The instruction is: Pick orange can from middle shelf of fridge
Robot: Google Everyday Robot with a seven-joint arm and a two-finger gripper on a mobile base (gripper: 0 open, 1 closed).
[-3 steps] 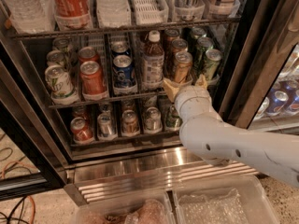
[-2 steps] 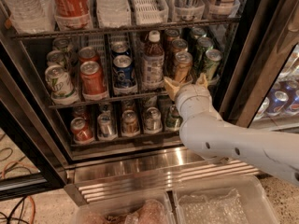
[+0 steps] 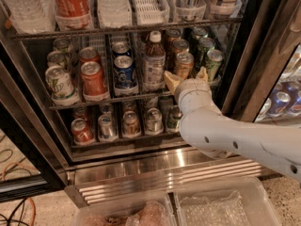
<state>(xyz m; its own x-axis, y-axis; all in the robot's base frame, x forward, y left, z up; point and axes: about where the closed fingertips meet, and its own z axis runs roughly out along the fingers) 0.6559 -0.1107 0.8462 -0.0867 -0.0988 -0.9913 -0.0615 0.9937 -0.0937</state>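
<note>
The orange can (image 3: pixel 184 63) stands upright at the front of its lane on the middle shelf (image 3: pixel 94 101) of the fridge (image 3: pixel 141 166), with two similar cans behind it. My gripper (image 3: pixel 187 77) is right in front of this can, on the end of my white arm, which comes in from the lower right. Its two tan fingers (image 3: pixel 171 81) are spread open, one at each side of the can's lower front. I cannot tell whether they touch the can.
On the same shelf stand a brown bottle (image 3: pixel 154 62), a blue can (image 3: pixel 124 70), red cans (image 3: pixel 93 80), a pale green can (image 3: pixel 59 82) and green cans (image 3: pixel 212 60). Several cans fill the lower shelf (image 3: pixel 130 124). Large bottles stand on the rack above. Clear bins (image 3: pixel 216 206) lie below.
</note>
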